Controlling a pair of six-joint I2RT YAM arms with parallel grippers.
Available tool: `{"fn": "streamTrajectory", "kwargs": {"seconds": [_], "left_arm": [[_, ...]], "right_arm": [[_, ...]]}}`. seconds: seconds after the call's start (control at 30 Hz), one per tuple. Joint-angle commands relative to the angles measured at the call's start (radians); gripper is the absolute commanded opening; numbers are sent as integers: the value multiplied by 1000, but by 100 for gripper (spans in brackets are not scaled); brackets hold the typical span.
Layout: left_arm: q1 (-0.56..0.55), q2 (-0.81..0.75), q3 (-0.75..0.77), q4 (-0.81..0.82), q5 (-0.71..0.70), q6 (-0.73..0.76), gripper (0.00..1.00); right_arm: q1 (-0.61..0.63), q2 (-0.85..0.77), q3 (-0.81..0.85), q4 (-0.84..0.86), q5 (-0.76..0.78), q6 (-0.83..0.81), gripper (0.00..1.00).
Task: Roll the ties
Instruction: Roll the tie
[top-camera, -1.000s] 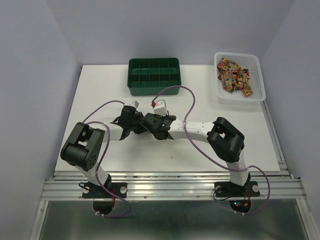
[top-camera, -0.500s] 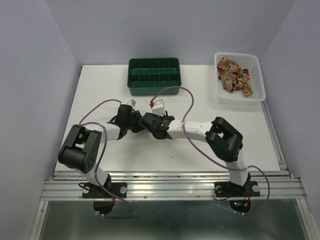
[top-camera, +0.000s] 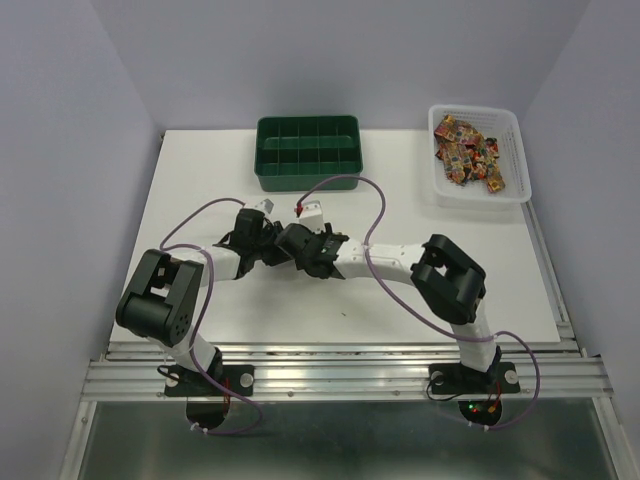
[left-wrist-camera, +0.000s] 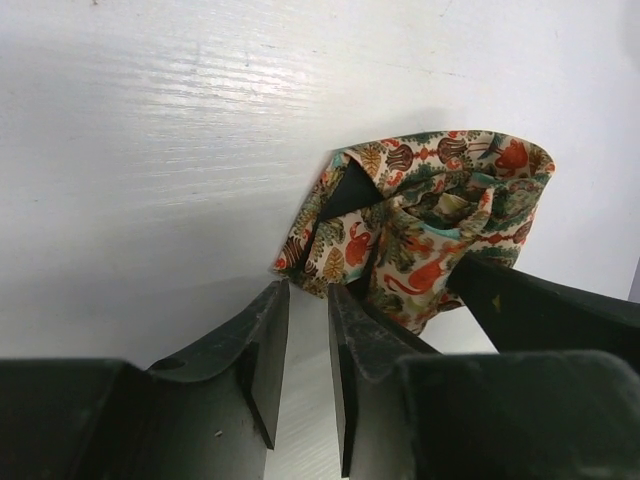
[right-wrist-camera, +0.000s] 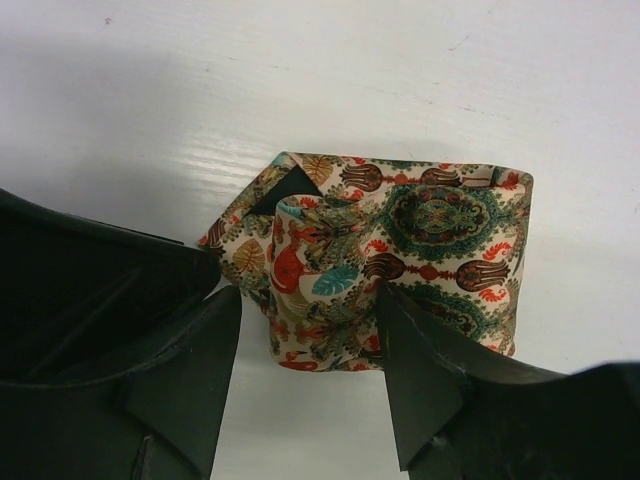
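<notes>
- Both arms have edged slightly left since earlier.
- Right fingers (right-wrist-camera: 305, 375) spread, straddling the rolled tie (right-wrist-camera: 390, 255) to keep it coiled.
- Left fingers (left-wrist-camera: 308, 370) nearly pressed together, empty, beside it on the worktop (left-wrist-camera: 150, 150).

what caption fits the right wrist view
Right gripper straddling a rolled paisley tie on the white table.

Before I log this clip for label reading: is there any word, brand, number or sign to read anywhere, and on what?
None can be read.
The tie bears only pattern, no lettering.
The green tray and white basket show no labels.
Neither arm shows a legible marking.
</notes>
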Motion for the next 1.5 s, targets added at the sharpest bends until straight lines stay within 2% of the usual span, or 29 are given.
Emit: {"fn": "streamTrajectory", "kwargs": {"seconds": [0.0, 0.13, 0.43, 0.77, 1.47], "left_arm": [[11, -23, 30, 51, 53, 28, 34], [18, -18, 33, 67, 73, 25, 37], [27, 23, 41, 166, 185, 24, 41], [26, 60, 49, 202, 235, 68, 56], [-8, 156, 81, 255, 302, 149, 58]], "right_arm": [[-14, -29, -20, 63, -95, 40, 62], [-51, -76, -89, 174, -233, 44, 61], [-100, -115, -158, 256, -342, 66, 61], [-135, -133, -201, 322, -443, 87, 61], [-176, -132, -228, 412, -555, 103, 62]]}}
